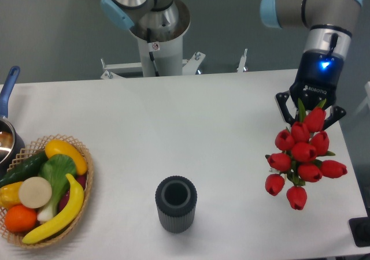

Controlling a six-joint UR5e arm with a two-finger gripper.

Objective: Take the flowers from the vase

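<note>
one bunch of flowers apparently clamped in the jaws, well right of vase and basket.

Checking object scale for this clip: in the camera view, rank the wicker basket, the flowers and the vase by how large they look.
1. Wicker basket with its fruit, partly cut off at the left edge.
2. Flowers, held up by the gripper, so nearer the camera and perhaps looking bigger; close to the basket, so this order is unsure.
3. Vase, clearly smallest.
</note>
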